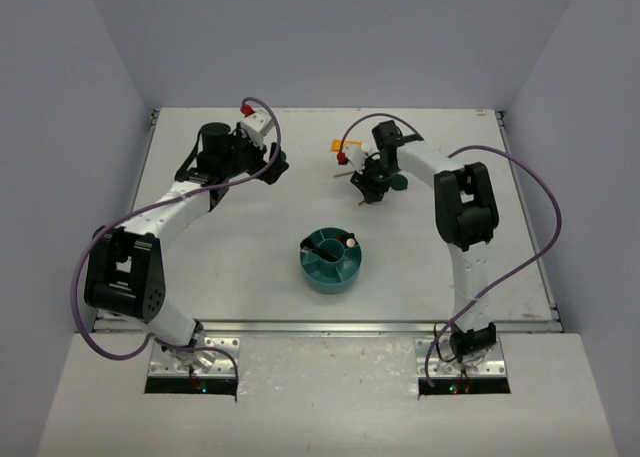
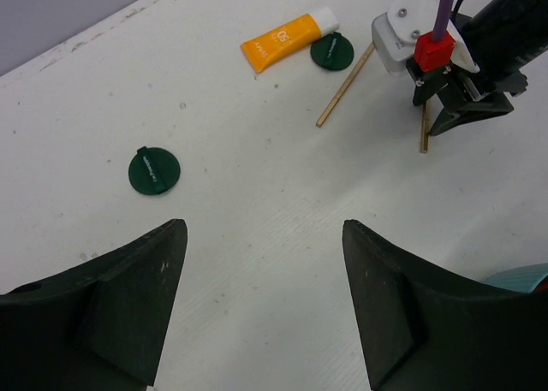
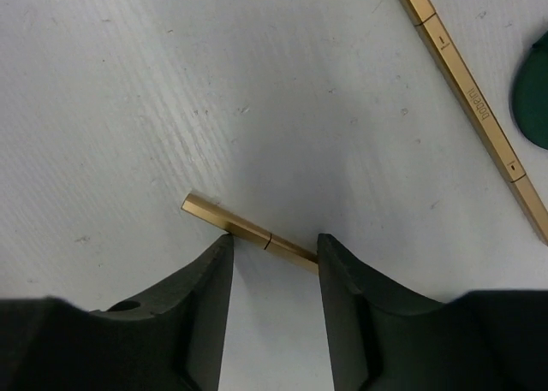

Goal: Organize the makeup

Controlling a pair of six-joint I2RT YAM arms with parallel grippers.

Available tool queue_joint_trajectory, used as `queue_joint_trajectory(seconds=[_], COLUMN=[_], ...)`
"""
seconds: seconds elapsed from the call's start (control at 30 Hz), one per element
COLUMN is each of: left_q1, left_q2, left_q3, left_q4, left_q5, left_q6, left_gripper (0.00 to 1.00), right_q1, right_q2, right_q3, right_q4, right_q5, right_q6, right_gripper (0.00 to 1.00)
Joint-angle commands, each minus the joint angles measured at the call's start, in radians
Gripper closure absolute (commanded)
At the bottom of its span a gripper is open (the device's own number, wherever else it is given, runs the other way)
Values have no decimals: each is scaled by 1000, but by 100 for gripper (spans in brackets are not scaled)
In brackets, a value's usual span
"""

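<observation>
The step in hand looks like the right pincer (image 3: 274, 245) taking the gold pencil (image 3: 244, 227) off the bench (image 1: 250, 267), presumably to carry it to the teal bowl (image 1: 318, 277). That pincer's jaws stand at a narrow gap, not closed on anything. In its wrist view the pencil lies flat on the bench and crosses the gap at a slant, its free end at about 10 o'clock and its other end passing out of sight behind the finger on the 4 o'clock side. To do this well, I would turn the wrist a little so the pads meet the pencil's long sides squarely and not on the slant, since a thin bar pinched askew is likely to swivel or squirt out. I would then sink until the tips touch the bench before closing, and grip nearer the pencil's middle than its end. The other gold pencil (image 3: 471, 100) lies well apart at 1 o'clock, beside a green compact (image 3: 535, 91) at the view's edge, so neither should be disturbed. Seen from above, the bowl sits at roughly 7 o'clock from this pincer. The left pincer (image 2: 264, 233) is wide and holds nothing. Another green compact (image 2: 154, 170) lies at its 10 o'clock, apart, and the orange-and-white tube (image 2: 287, 40) farther off at 12 o'clock.
</observation>
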Motion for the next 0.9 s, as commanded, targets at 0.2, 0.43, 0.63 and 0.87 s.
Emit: queue_joint_trajectory(seconds=[0.2,0.43,0.63,0.87], left_q1=[13,13,13,13], left_q2=[-19,-30,-45,-65], left_q3=[6,-7,-13,-32], left_q4=[52,58,55,61], left_q5=[6,10,8,4], left_q6=[18,17,20,19], left_gripper=[29,29,29,29], right_q1=[55,96,96,87], right_q2=[17,-23,-96,-259], right_q3=[-104,-134,-106,-157], right_q4=[-3,93,243,487], right_q5=[97,64,51,11], right_q6=[-81,-57,69,252], right_gripper=[84,100,100,100])
